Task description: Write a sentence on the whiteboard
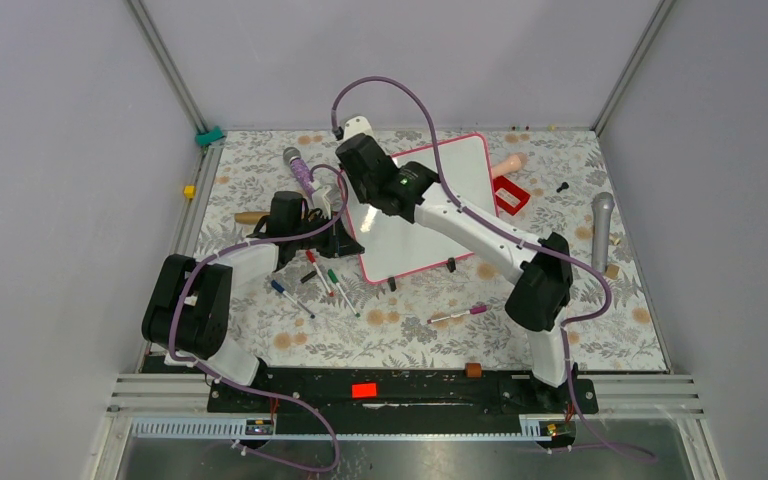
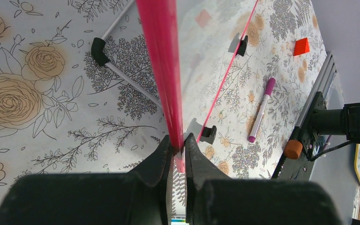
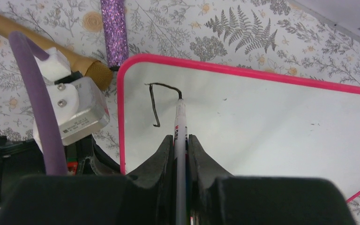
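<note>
The right tool [image 3: 181, 146] is clamped on a marker [image 3: 181, 119], its tip touching the whiteboard [image 3: 262, 122] near the upper left corner. There, 1 partial letter [image 3: 155, 105] of the sentence stands. Blank board stretches rightward from the tip, along the top frame. The left tool [image 2: 178, 147] pinches the board's pink edge, apparently steadying it on the desk [image 1: 400, 335].

Soft, even light from overhead fills all three views, leaving only faint, short shadows on the counter [image 1: 400, 335]. Ahead of the left jaws the glossy whiteboard [image 2: 206, 42] mirrors the floral pattern, and its pink frame [image 2: 161, 70] blurs close up. Both pairs of jaws read dark and unfocused; the marker [image 3: 180, 122] beyond the right jaws is sharp.
</note>
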